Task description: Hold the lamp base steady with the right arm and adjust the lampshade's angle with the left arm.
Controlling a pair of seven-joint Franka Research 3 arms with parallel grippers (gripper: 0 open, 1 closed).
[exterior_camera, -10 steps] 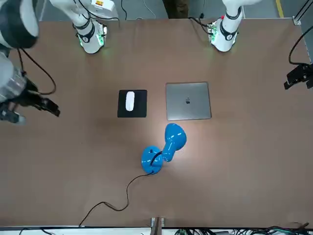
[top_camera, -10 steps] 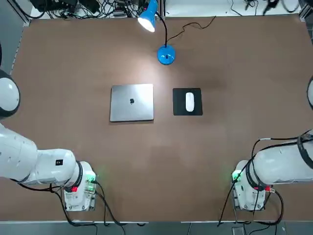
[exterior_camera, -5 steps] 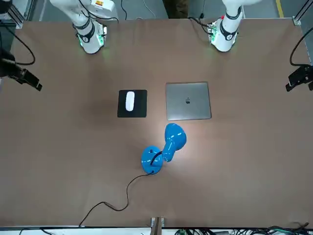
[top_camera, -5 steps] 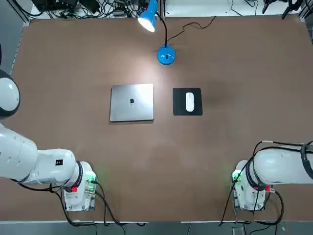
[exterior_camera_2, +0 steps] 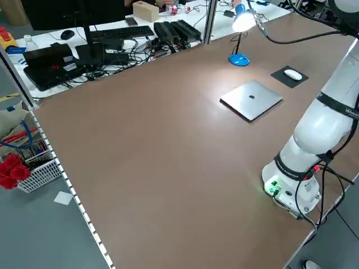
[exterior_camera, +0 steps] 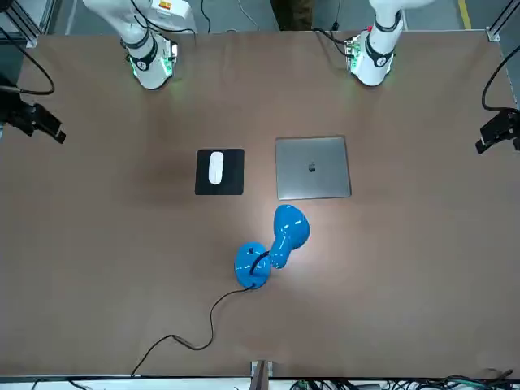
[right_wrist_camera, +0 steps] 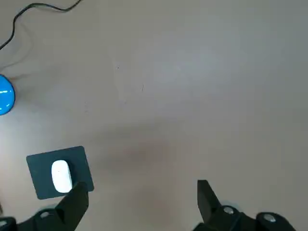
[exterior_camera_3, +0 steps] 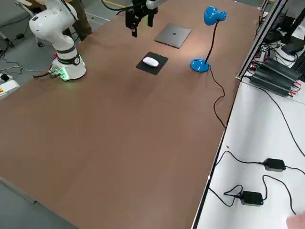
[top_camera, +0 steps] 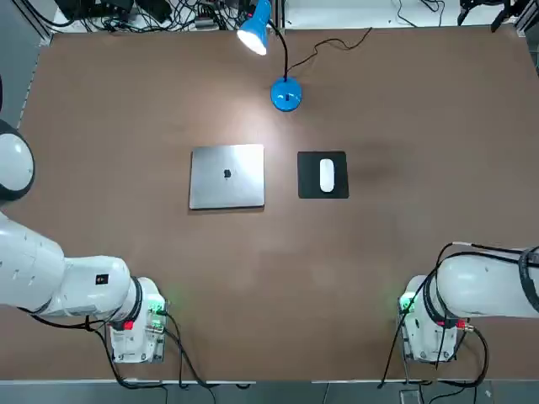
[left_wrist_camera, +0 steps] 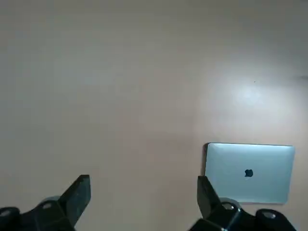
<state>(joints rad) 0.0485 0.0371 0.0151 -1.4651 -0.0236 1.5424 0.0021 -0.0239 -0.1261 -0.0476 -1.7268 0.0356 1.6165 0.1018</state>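
Starting w/ nothing gripped, we judge: black right gripper (right_wrist_camera: 143, 204) & black left gripper (left_wrist_camera: 144, 202), fingers apart, hang off to the sides; glossy round blue lamp base (top_camera: 286, 94) sits on brown surface (top_camera: 379, 210) beyond the mouse pad (top_camera: 340, 192). Next: pin base, then tilt cone-shaped blue lampshade (top_camera: 257, 27).

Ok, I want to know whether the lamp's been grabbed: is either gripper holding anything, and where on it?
Nothing is held: the left gripper and right gripper both stand open and empty.
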